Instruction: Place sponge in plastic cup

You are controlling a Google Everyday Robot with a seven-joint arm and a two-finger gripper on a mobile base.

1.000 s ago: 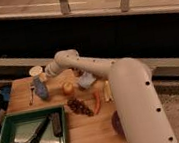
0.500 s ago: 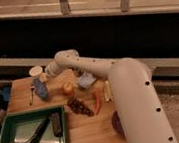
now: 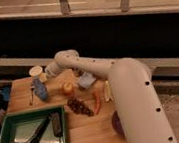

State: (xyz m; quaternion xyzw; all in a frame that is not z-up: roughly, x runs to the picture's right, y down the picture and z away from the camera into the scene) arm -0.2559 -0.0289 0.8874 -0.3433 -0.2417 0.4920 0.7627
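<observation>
One camera view only: gripper (image 3: pixel 40 82) sits low over the left of the wooden tabletop (image 3: pixel 87 132), at the top of the sponge (image 3: pixel 39 90); whether the jaws pinch it, I cannot tell. Sponge stands just in front of the plastic cup (image 3: pixel 35 71), close by. An orange fruit (image 3: pixel 68 88) lies just right of it. Best approach: secure grip, lift clear above the rim, centre over the cup, lower end-first.

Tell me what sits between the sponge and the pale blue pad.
The camera view shows an orange fruit between the sponge and the pad. The tool hangs over the sponge, near the plastic cup.
</observation>
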